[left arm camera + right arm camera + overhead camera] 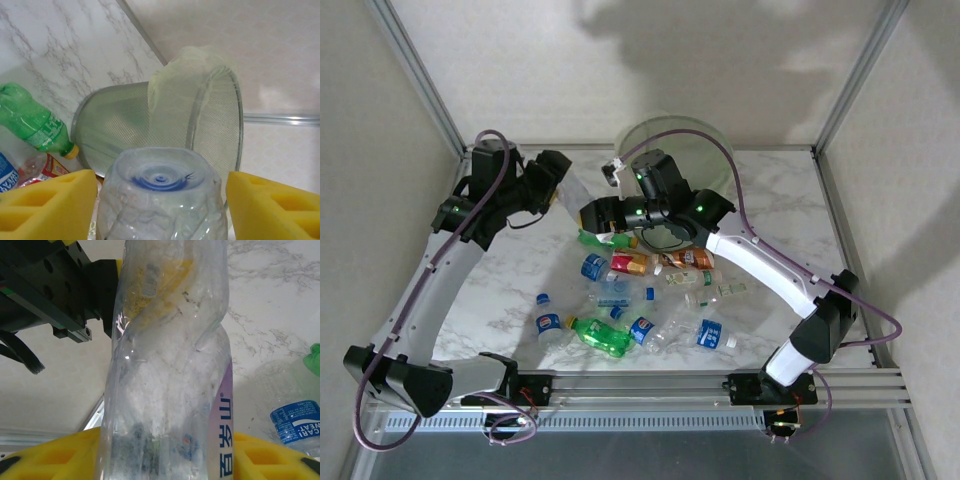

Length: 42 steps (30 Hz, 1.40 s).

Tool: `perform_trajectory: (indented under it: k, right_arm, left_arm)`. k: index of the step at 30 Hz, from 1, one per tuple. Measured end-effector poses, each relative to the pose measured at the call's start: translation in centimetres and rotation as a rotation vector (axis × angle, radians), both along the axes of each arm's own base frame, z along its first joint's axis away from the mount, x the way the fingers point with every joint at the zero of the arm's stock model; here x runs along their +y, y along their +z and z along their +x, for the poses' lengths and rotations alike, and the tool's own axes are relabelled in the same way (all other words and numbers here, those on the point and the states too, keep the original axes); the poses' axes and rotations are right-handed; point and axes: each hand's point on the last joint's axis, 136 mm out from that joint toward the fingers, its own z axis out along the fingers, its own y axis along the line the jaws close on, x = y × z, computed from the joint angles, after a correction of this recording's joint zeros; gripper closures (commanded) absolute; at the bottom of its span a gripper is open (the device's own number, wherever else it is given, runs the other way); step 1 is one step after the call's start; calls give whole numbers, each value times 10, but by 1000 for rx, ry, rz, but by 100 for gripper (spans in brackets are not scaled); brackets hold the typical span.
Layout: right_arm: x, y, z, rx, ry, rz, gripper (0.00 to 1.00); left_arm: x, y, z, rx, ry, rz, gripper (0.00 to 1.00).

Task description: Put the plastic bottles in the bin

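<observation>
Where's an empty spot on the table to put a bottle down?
Bare marble lies right of the bin, beyond the right arm, out to the table's right edge. A narrower bare strip runs between the left arm and the bottle pile. The middle is crowded with bottles lying close together.

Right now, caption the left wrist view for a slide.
Clear crushed plastic bottle between yellow fingers of left gripper, round pale-green bin beyond.

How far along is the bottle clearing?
Done: nothing confirmed; interior of the round translucent pale-green bin unclear. In hand: one clear crushed plastic bottle sits between the left jaws and right jaws. Remaining: roughly ten crushed bottles on the marble table.
</observation>
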Motion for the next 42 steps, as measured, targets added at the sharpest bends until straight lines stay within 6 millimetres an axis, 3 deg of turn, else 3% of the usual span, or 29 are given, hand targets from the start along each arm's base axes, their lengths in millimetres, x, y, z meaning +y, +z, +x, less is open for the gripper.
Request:
perform_trajectory:
  k: [4,8,11,14,18,23,30,34,36,42]
  right_arm:
    - [-2,-1,4,-13,-22,-10,55]
    - [-9,5,15,-44,-73,-28,57]
    - [-27,22,35,-90,-155,-36,57]
    - [-60,49,64,-152,-278,-33,57]
    - [-113,73,101,-203,-456,-36,57]
    - [-157,65,132,-188,-594,-82,57]
    - [-156,32,146,-130,-606,-143,50]
    - [-153,9,155,-91,-617,-188,26]
    - [-153,2,157,-73,-623,-198,21]
    - [-153,1,157,-67,-627,-201,18]
  left_arm:
    - [2,7,2,-21,-4,24,0]
    - [10,36,8,-91,11,85,1]
    - [16,60,8,-165,19,132,2]
    - [22,66,6,-190,26,181,4]
    - [26,50,4,-157,28,247,5]
    - [28,18,-3,-87,18,294,7]
    - [41,-8,-18,-31,52,341,9]
    - [46,-24,-26,7,62,354,7]
    - [49,-37,-30,41,69,369,5]
    - [58,-68,-52,123,83,407,2]
